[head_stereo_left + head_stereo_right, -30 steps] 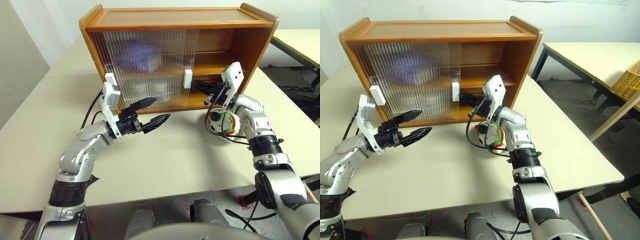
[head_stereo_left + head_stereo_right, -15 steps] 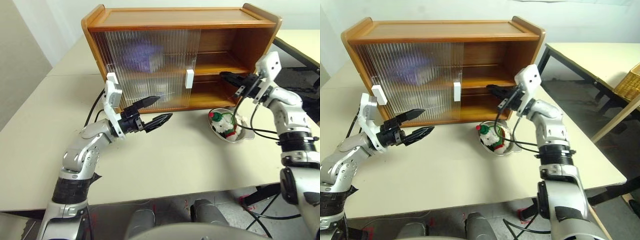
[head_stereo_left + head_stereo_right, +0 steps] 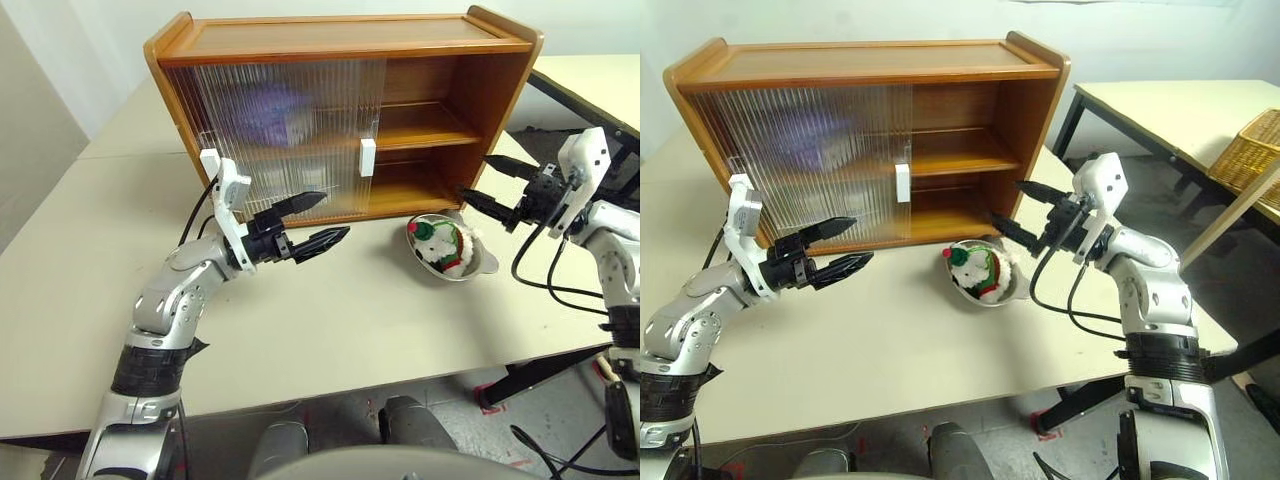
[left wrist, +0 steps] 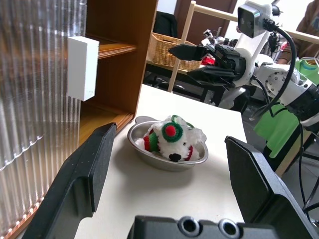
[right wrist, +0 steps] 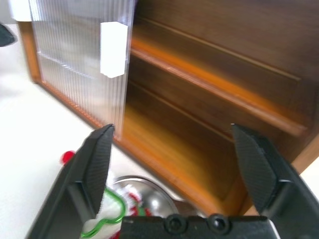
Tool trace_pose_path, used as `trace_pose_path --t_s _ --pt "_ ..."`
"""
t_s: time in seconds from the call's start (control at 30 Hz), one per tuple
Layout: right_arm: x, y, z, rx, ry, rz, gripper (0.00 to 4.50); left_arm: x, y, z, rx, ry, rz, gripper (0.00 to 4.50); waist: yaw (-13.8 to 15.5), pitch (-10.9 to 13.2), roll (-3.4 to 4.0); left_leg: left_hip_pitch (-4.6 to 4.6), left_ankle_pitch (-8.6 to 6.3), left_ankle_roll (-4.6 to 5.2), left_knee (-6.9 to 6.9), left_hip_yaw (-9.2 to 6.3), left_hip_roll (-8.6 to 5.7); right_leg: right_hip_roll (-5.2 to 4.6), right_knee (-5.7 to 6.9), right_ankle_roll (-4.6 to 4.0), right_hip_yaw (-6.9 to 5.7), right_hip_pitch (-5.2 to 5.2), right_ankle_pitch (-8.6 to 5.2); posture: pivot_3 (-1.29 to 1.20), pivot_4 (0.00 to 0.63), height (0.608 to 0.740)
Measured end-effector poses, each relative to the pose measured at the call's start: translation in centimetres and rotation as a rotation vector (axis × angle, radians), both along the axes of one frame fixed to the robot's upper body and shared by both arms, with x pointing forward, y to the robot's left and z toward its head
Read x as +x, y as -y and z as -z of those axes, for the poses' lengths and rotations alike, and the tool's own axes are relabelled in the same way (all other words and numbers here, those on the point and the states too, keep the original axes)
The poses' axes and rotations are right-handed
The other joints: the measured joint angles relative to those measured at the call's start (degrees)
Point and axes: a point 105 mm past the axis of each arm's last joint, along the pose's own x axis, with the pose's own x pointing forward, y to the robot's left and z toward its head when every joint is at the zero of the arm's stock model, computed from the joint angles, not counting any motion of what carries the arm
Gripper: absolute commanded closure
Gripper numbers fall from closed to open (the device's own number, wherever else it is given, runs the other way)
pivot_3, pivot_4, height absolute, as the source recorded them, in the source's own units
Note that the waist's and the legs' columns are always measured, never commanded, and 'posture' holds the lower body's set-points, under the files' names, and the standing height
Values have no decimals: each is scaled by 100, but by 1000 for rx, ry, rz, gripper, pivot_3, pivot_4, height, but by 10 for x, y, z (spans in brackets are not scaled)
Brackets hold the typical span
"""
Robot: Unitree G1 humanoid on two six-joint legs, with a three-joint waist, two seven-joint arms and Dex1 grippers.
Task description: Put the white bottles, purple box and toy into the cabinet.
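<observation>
White plush toy (image 3: 443,245) with red and green trim lies in a shiny metal bowl (image 3: 470,268) on the pale table (image 3: 340,320), just in front of the cabinet's open right half. Not held by anything.

Cabinet (image 3: 340,35): orange-brown wood, two shelves, standing on the table. Both ribbed clear sliding doors (image 3: 290,130) are stacked over the left half; white handles at the left edge (image 3: 209,162) and at the middle (image 3: 367,157). Right half is open, with bare wood showing on both shelves there.

Purple box (image 3: 272,112) sits on the upper shelf behind the ribbed doors, only a blurred lavender shape. Bottles can't be made out through the ribbing.

Right gripper (image 3: 490,185): fingers spread wide, nothing between them, in the air right of the bowl and in front of the cabinet's right end, pointing toward the open shelves. Apart from toy and bowl.

Left gripper (image 3: 322,222): fingers spread wide, nothing between them, hovering above the table in front of the closed doors, pointing right toward the bowl. Touches neither door nor handle.

Second table (image 3: 1180,110) and a wicker basket (image 3: 1245,160) stand off to the right.
</observation>
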Motion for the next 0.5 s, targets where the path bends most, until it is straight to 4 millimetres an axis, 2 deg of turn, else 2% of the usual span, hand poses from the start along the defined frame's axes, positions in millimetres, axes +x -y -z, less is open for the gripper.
trace_pose_path --t_s 0.4,0.5 --pt "-46 13 20 -92 -122 -116 22 1 -1 1 1 -5 2 0 -6 0 0 -8 -6 4 -1 0 0 0 -1 59 0 -1 -37 -205 0 740" --pt "-49 13 24 -90 -138 -121 22 1 -1 1 1 -5 3 0 -26 0 -1 -6 -6 4 0 2 0 0 -1 71 0 -1 -43 -206 0 740"
